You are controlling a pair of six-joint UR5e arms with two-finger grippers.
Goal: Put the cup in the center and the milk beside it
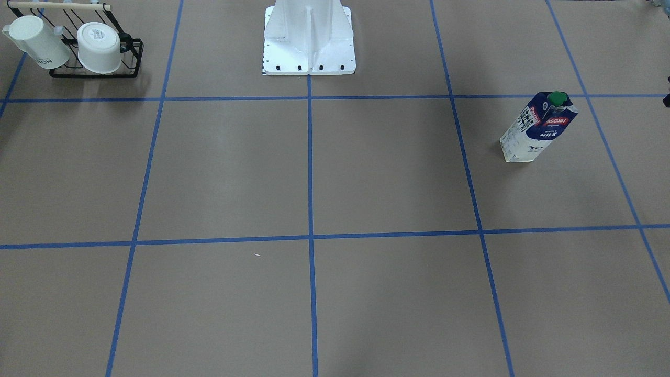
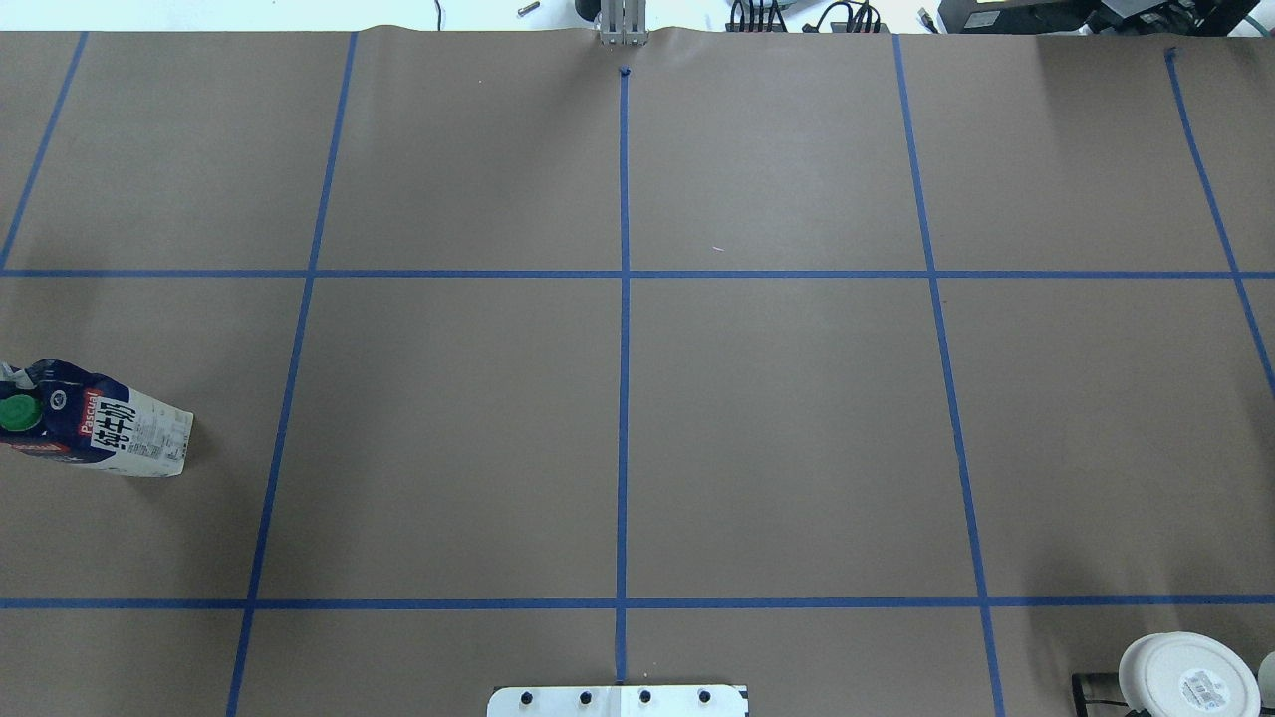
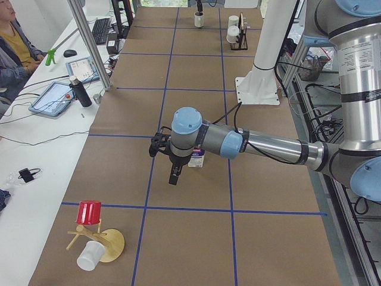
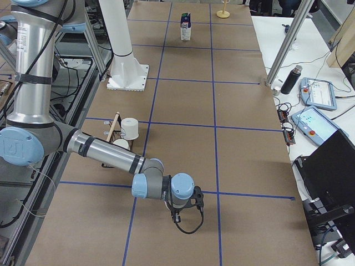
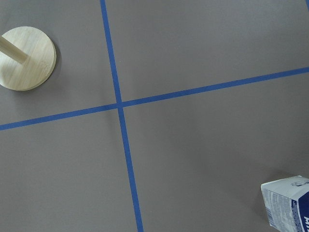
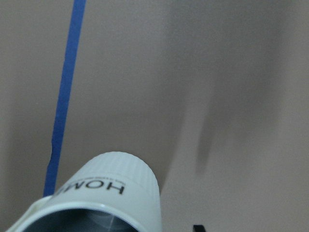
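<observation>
The cup (image 1: 37,41), a white mug with "HOME" on its side, hangs tilted on a black wire rack (image 1: 95,74) at the table's corner on my right side. It fills the bottom of the right wrist view (image 6: 108,195). The milk (image 1: 539,128) stands upright on my left side, and also shows in the overhead view (image 2: 100,426). The center (image 2: 623,438) of the brown surface is bare. My left gripper (image 3: 174,174) hovers high above the table, to the left of the milk. My right gripper (image 4: 177,215) hangs low over the table beyond the rack. My left gripper is open, but I cannot tell whether my right gripper is open or shut.
A second white mug (image 1: 99,47) with a round label on its base sits on the same rack. The white robot base (image 1: 309,39) stands at the table's back middle. A wooden mug tree (image 3: 106,243) with a red cup (image 3: 88,212) stands at the left end.
</observation>
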